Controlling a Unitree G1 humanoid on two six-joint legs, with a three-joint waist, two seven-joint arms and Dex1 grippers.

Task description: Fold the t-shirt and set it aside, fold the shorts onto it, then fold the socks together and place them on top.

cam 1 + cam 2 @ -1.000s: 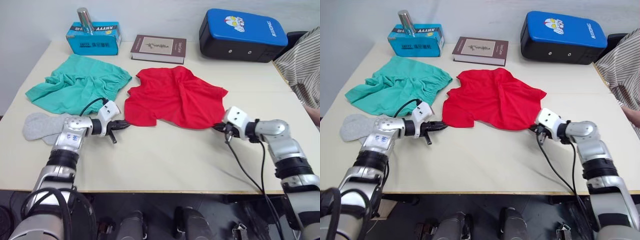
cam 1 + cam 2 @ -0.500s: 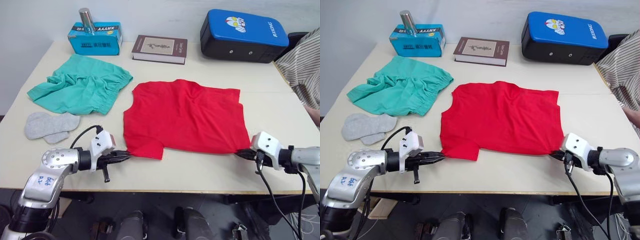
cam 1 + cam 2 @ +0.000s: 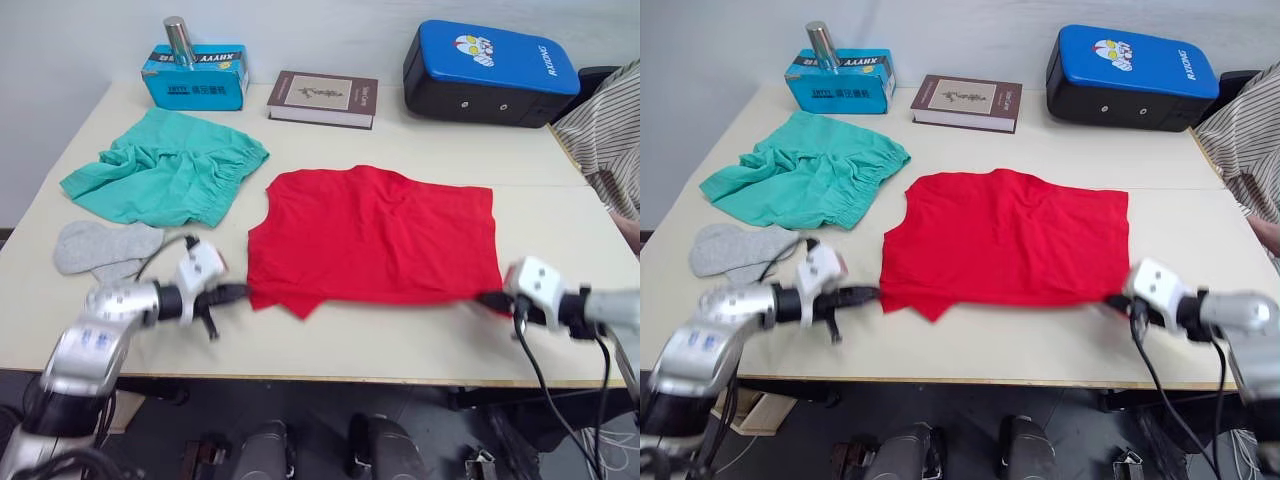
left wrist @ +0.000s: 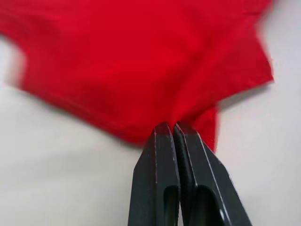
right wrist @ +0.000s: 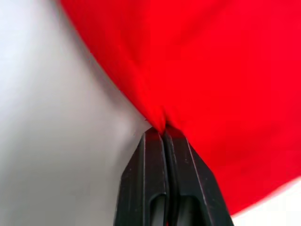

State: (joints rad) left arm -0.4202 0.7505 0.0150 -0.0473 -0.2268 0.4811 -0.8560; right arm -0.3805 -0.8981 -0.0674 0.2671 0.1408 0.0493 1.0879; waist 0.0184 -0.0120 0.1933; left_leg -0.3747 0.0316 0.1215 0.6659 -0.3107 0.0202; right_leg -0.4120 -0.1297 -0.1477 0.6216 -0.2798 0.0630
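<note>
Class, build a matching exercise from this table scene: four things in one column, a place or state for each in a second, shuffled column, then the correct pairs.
Things:
1. t-shirt
2. shorts
3. socks
4. book

Places or states:
A. lying at the table's far edge, beside the blue box
B. spread flat, pinched at its near corners by the left pincer and right pincer
C. grey, lying near the left arm
D. crumpled, at the table's left, beyond the socks

Pairs: 1-B, 2-D, 3-C, 4-A

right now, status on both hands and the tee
Left hand and right hand shut on t-shirt corners. T-shirt spread flat on table. Nothing in the way.
</note>
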